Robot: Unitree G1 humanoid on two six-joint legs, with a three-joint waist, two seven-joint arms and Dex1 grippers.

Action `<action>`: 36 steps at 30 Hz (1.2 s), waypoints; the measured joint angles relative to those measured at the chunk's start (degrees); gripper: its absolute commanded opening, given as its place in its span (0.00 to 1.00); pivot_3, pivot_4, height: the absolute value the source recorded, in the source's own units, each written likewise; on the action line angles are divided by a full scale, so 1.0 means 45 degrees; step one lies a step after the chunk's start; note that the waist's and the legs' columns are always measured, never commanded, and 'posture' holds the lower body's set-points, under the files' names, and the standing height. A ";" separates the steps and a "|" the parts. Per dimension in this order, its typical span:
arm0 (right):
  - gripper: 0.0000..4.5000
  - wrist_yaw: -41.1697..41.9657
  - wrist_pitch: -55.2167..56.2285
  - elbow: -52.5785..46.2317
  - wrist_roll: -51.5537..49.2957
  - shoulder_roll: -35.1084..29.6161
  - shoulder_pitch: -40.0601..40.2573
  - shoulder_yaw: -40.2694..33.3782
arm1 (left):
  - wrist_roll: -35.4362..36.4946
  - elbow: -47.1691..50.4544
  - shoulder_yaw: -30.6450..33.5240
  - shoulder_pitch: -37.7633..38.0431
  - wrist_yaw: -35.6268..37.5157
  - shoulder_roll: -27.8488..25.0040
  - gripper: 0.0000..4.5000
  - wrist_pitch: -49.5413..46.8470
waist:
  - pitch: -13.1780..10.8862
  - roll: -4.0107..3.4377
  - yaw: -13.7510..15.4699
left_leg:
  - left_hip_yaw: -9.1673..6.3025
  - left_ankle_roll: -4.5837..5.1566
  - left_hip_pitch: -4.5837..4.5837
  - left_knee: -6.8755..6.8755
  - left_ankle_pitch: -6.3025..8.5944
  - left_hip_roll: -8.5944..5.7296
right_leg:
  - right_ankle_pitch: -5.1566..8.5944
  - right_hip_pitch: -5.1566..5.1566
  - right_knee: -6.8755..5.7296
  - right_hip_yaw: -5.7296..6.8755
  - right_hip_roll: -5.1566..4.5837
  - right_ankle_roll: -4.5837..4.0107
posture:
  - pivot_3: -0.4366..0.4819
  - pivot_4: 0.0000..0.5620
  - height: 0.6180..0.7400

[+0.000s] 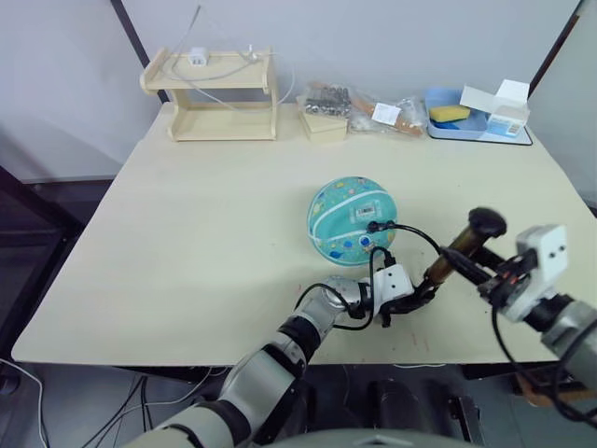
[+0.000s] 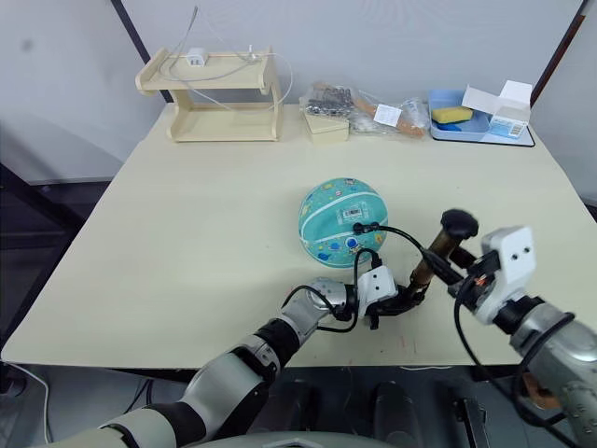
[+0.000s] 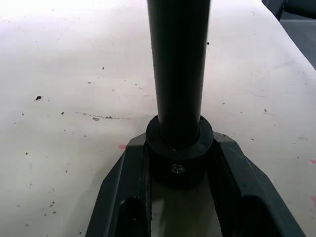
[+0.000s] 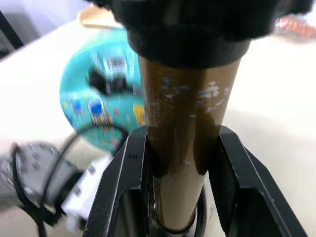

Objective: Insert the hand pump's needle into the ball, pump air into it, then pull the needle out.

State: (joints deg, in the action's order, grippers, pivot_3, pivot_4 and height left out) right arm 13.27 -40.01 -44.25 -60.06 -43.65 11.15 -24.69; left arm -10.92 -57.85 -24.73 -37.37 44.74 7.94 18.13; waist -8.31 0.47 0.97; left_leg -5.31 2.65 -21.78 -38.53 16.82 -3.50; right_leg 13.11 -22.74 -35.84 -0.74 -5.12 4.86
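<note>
From the left eye view, the slim brass-gold hand pump with black end caps (image 1: pixel 454 255) lies slanted between the two arms, its long axis running from the left gripper (image 1: pixel 417 296) at its lower end up toward the black T-handle (image 1: pixel 486 223) near the right gripper (image 1: pixel 492 276). The teal rubber ball with cartoon prints and a white label patch (image 1: pixel 352 220) rests on the pale counter (image 1: pixel 205 233) just beyond the pump. The thin black hose (image 1: pixel 410 231) arcs from the pump to a small black fitting (image 1: pixel 374 225) seated against the ball's label, so the needle looks already inserted; the pin itself is hidden. The right arm is nearer the handle, so pumping would fall to it, stroking along the slanted axis.

At the counter's far edge, well apart, stand a wooden two-tier shelf (image 1: pixel 219 94) and a blue tray (image 1: pixel 471 122); nothing blocks the stroke.

In the left wrist view, the jaws clamp the pump's black lower collar (image 3: pixel 179 148).

In the right wrist view, the jaws grip the brass barrel (image 4: pixel 183 118) just below the black cap, with the ball beyond.
</note>
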 measured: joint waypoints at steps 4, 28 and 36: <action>0.22 -0.1000 -0.0587 -0.0447 -0.2901 -0.1631 -0.0223 -0.1915 | 0.0000 0.0001 -0.0001 -0.0009 0.0000 -0.0002 0.24 0.0054 | -0.0034 0.0013 0.0002 | 0.0000 0.0003 -0.0008 0.0006 0.0002 0.0001 | 0.0001 0.0000 0.0005 0.0005 -0.0004 0.0000 | 0.48 0.27 1.00; 0.22 0.2800 0.5188 0.4606 0.6294 0.2634 0.0845 0.5170 | -0.0064 -0.0276 0.0029 0.0168 -0.0350 -0.0042 0.24 -0.0313 | 0.0216 0.0265 -0.0040 | 0.0004 -0.0004 0.0267 0.0035 0.0007 0.0064 | 0.0022 0.0224 0.0017 0.0013 0.0047 -0.0012 | 0.48 0.27 1.00; 0.22 0.2786 0.3987 0.3520 0.5914 0.2411 0.0840 0.4178 | -0.0058 -0.0228 -0.0046 0.0153 -0.0229 0.0007 0.24 -0.0145 | 0.0147 0.0142 -0.0025 | 0.0000 -0.0004 0.0212 0.0037 0.0007 0.0036 | 0.0019 0.0190 0.0018 0.0011 0.0027 -0.0015 | 0.48 0.27 1.00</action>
State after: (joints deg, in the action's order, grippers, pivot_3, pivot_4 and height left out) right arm 25.81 -22.07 -28.41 -33.45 -32.80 14.93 -5.89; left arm -11.19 -58.88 -24.94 -36.68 43.71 7.97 17.48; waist -7.65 1.11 0.85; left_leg -5.31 2.63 -20.83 -38.37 16.85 -3.34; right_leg 13.19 -21.89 -35.76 -0.70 -5.00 4.79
